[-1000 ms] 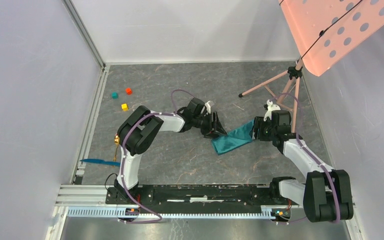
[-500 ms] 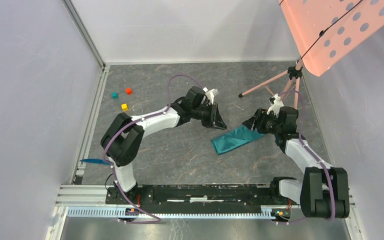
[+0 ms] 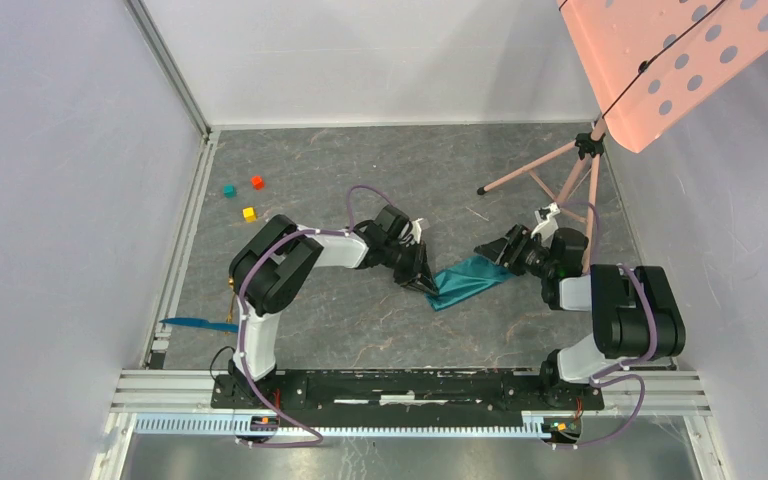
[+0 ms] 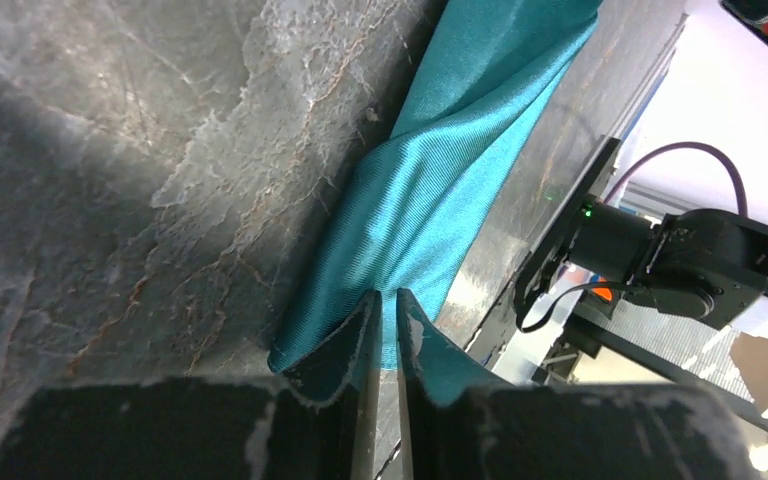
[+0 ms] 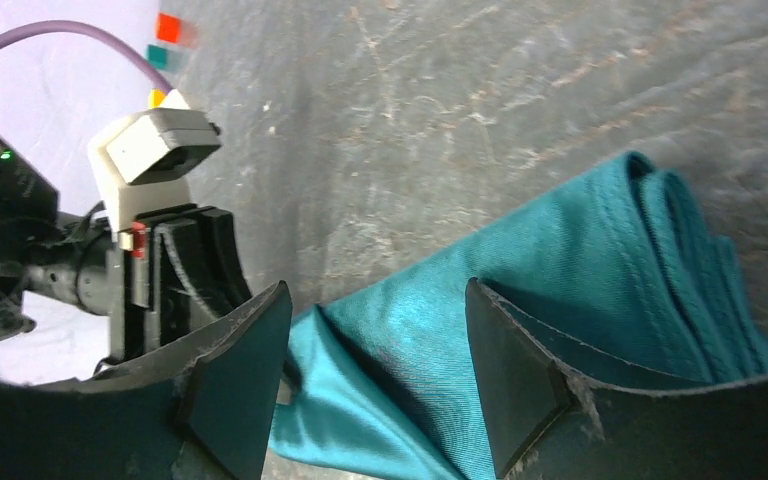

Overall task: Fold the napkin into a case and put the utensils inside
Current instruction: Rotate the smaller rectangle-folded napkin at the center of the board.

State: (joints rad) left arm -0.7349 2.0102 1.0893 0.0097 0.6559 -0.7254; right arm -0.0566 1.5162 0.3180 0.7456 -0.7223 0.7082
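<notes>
Teal-green and soft, the plain fabric napkin (image 3: pixel 470 278) lies folded into a narrow strip on the grey marbled table (image 3: pixel 360 330). It slants from near-left to far-right between the two arms. The left gripper (image 3: pixel 425 283) sits at the strip's near-left end. Its wrist view shows the black fingers (image 4: pixel 310 420) drawn almost together over the napkin's edge. The right gripper (image 3: pixel 488 250) hangs over the strip's far-right end with its jaws spread wide, gripping nothing. In its own wrist view the layered end of the cloth lies below and between the two fingers; whether they touch it cannot be told. Well apart from the napkin, at the table's left edge, lie the small gold metal spoon (image 3: pixel 231 283), partly hidden by the left arm, and the slim bright-blue utensil (image 3: pixel 195 322).
</notes>
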